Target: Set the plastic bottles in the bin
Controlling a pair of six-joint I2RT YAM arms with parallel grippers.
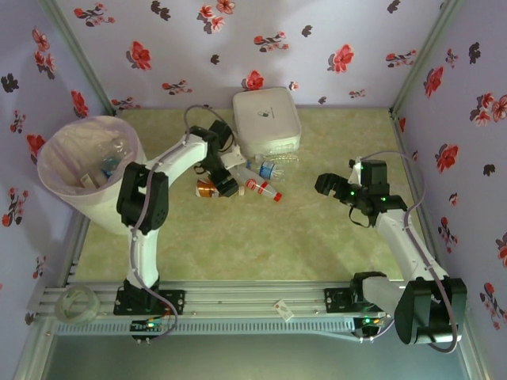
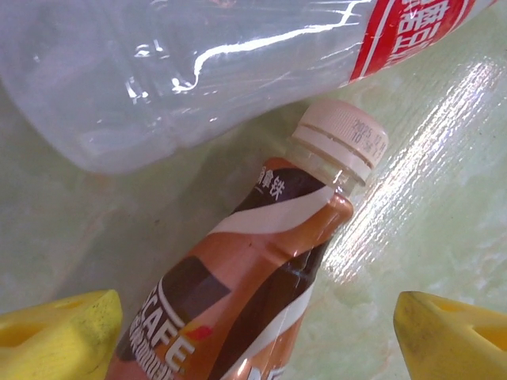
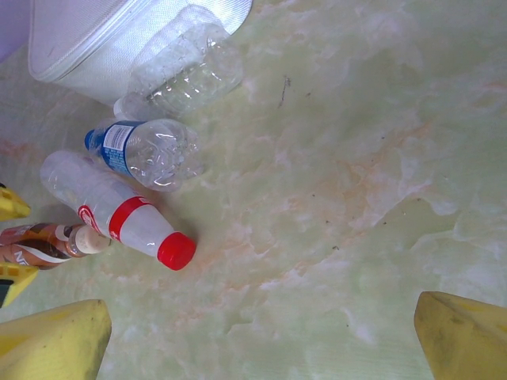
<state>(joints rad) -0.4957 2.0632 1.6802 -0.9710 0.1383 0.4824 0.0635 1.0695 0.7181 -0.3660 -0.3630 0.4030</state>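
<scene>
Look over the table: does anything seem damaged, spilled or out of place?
Two bottles look crushed: the clear bottle against the white box and the blue-labelled bottle beside it, both dented. The red-capped bottle lies on its side. No spill shows.

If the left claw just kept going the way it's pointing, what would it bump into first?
Most likely the brown bottle: it lies straight ahead, between the open fingers of the left gripper. A clear bottle lies just beyond its cap.
</scene>
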